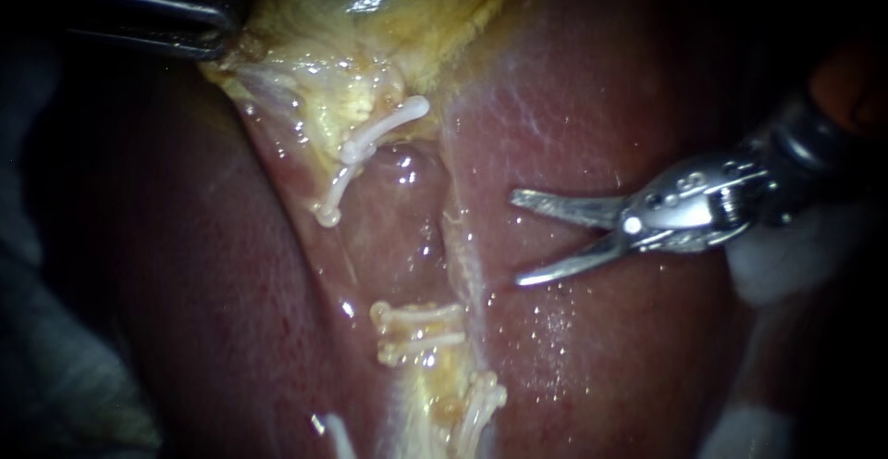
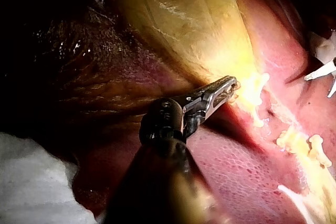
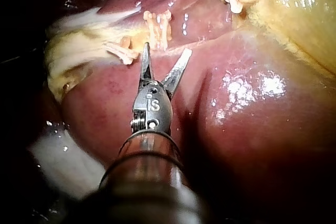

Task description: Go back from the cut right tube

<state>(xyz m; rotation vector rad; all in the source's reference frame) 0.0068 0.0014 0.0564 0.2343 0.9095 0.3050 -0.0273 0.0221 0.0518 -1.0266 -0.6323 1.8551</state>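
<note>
1. The pale yellow cut tube stump with white clips (image 1: 418, 329) lies on the dark red liver (image 1: 592, 348).
2. The silver right instrument (image 1: 515, 240) is near it, pincer spread and empty; most of the withdrawal looks left.
3. The left instrument (image 2: 227, 85) has its pincer pinching the yellow gallbladder (image 1: 370, 15).

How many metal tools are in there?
2. The left instrument grips the gallbladder at upper left; the right instrument, jaws open, is over the liver at right.
</note>
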